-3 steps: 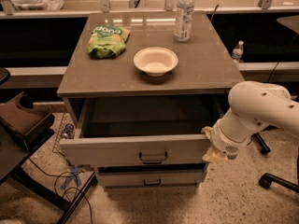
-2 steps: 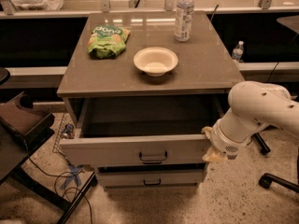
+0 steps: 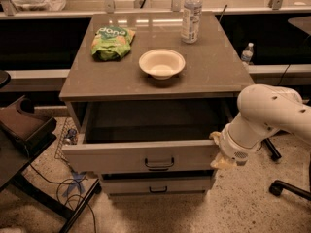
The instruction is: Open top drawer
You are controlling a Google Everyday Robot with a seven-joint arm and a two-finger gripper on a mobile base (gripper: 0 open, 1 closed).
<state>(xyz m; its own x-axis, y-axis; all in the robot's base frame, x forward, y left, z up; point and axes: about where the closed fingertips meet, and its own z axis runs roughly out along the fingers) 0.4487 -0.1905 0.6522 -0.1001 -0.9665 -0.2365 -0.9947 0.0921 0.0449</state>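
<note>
top drawer sits way out under the tabletop. pincer at its right front corner, can't tell if it's open or gripping tbh

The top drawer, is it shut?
No, the top drawer is pulled out, showing its inside, with the gripper at its right front corner.
</note>
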